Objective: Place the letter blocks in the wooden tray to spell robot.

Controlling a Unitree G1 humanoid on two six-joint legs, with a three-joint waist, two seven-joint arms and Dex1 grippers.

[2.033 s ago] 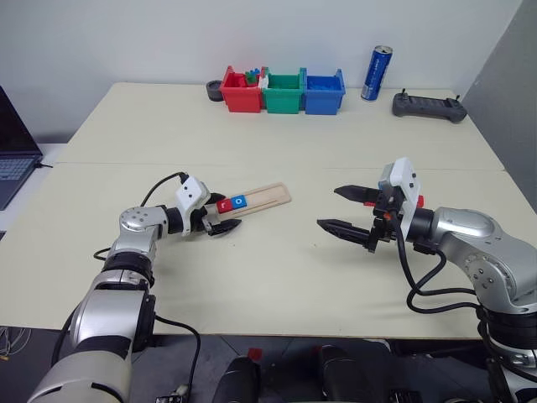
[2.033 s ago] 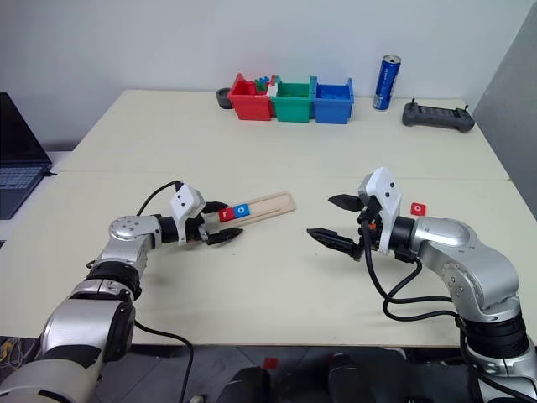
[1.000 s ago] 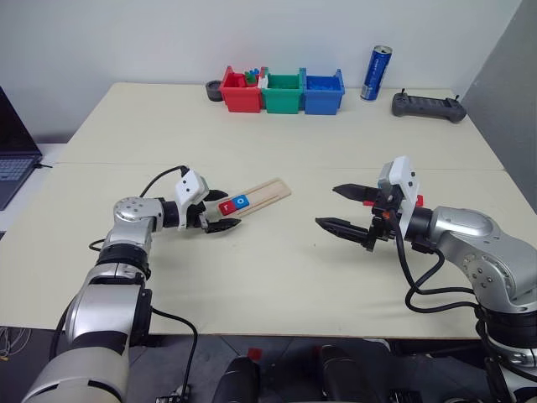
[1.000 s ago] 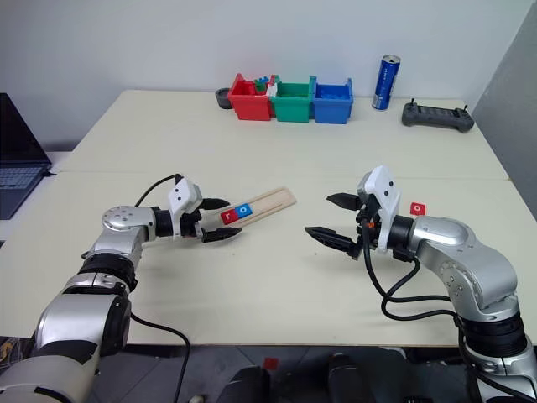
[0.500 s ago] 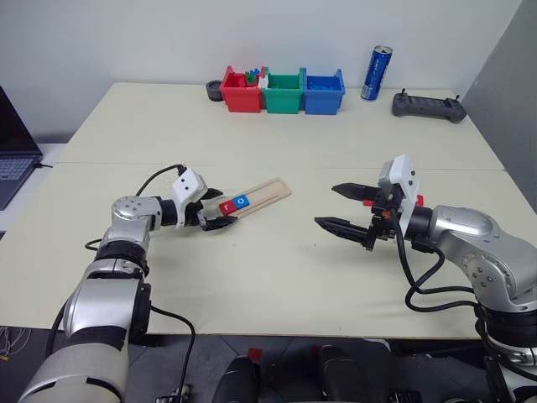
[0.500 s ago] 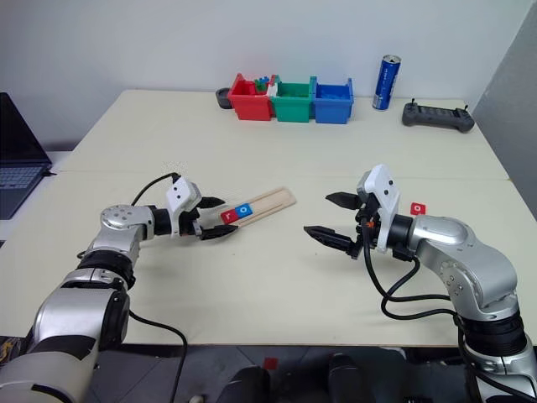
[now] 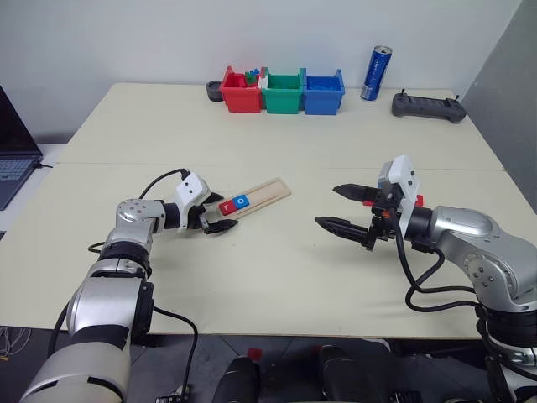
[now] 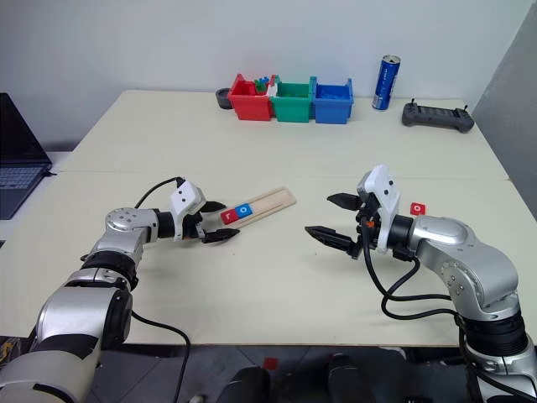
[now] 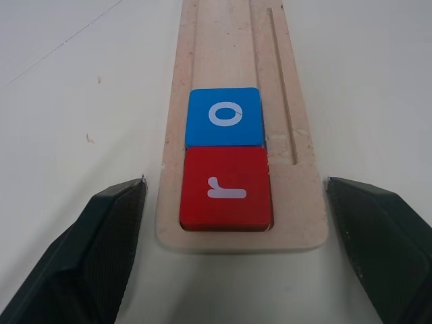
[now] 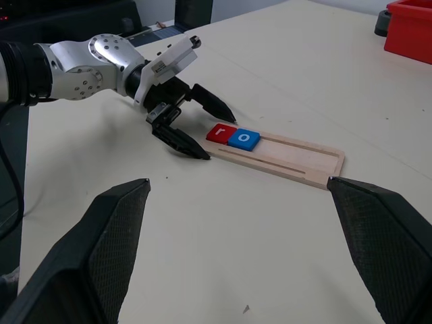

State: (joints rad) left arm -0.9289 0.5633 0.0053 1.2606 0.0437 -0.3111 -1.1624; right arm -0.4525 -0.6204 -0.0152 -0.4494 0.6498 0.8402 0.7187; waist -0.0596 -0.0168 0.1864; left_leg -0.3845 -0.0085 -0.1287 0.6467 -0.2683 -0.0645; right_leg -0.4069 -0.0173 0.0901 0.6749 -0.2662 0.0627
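Note:
The wooden tray [image 7: 267,191] lies slanted on the table left of centre. At its near end a red letter block "r" [image 9: 226,187] sits beside a blue "o" [image 9: 224,116]. My left gripper [image 7: 223,211] is open, low over the table, with one finger on each side of that end of the tray. It holds nothing. Right of centre, my right gripper [image 7: 329,207] hangs open and empty above the table. Another red tile [image 8: 417,207] lies on the table behind the right wrist.
Red [image 7: 241,91], green [image 7: 283,92] and blue [image 7: 323,92] plastic bins stand in a row at the back. A blue can [image 7: 377,74] and a black controller [image 7: 429,107] lie to their right. A laptop [image 7: 15,155] sits off the left edge.
My left forearm has shifted a little while its gripper stays astride the tray's near end. The right arm has kept still.

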